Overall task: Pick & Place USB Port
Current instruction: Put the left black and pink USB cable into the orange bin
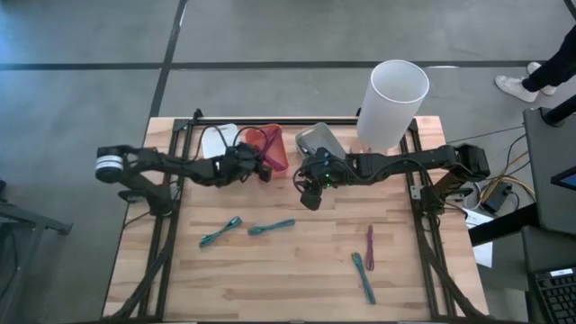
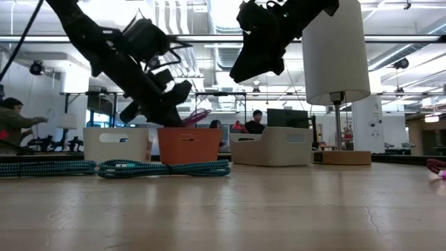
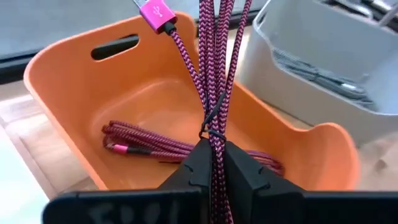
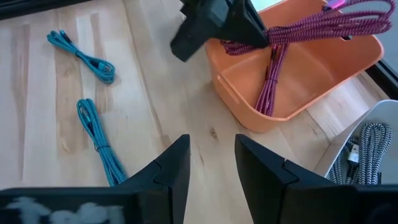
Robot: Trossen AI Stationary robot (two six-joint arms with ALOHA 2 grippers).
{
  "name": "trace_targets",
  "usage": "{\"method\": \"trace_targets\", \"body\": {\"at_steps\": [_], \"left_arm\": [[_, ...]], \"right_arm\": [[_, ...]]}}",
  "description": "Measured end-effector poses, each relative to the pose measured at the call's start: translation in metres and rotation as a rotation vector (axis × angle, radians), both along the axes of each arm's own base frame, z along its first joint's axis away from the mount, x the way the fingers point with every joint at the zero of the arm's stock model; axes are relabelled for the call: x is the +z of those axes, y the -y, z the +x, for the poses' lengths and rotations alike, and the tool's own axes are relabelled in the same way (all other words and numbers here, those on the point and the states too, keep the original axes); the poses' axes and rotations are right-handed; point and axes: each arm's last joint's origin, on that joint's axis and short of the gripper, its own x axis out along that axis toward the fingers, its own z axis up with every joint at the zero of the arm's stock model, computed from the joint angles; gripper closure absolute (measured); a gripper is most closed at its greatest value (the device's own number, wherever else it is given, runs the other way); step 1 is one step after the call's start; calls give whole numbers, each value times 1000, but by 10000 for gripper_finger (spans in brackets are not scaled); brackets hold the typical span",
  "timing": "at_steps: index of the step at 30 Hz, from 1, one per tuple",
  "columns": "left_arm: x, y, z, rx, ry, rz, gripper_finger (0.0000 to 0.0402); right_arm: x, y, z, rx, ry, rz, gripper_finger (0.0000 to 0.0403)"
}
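My left gripper (image 3: pixel 212 149) is shut on a magenta braided USB cable (image 3: pixel 214 68) and hovers over the orange bin (image 3: pixel 68 68) at the table's far side (image 1: pixel 277 157). The cable's pink USB plug (image 3: pixel 155 11) sticks out beyond the fingers. A second magenta cable (image 3: pixel 146 146) lies coiled on the bin's floor. My right gripper (image 4: pixel 211 163) is open, touches nothing, and hangs above bare wood just right of the orange bin (image 1: pixel 310 193). Teal cables (image 1: pixel 220 232) (image 1: pixel 272 227) (image 1: pixel 363 275) and a magenta one (image 1: pixel 369 247) lie flat on the table. My left gripper pinches the bundled magenta cable between its two fingers, several strands at once, just behind the cable's tie (image 3: pixel 211 127). The fingers (image 4: pixel 249 28) come slanting down from the table's left. The cable is lifted, and one looped end (image 4: pixel 270 87) sticks out above the orange bin.
A white bin (image 1: pixel 219 139) stands left of the orange one and a grey bin (image 1: pixel 319 139) holding grey cables (image 4: pixel 367 146) right of it. A tall white cylinder (image 1: pixel 393 99) rises at the far right. Open wood lies toward the near edge. People show in the room behind.
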Motion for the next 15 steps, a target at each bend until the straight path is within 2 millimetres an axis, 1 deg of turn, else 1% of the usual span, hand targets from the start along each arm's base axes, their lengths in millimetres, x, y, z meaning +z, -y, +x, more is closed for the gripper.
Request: {"method": "trace_targets", "body": {"at_steps": [4,9,15], "left_arm": [[-8,-4,1,29,-10,-27,375],[-15,-7,2,35,-28,-45,355],[-16,-10,6,8,-27,-68,334]], "right_arm": [[0,0,0,1,-1,-1,273],[-1,0,0,1,-2,-1,271],[-1,0,0,1,-2,-1,278]]}}
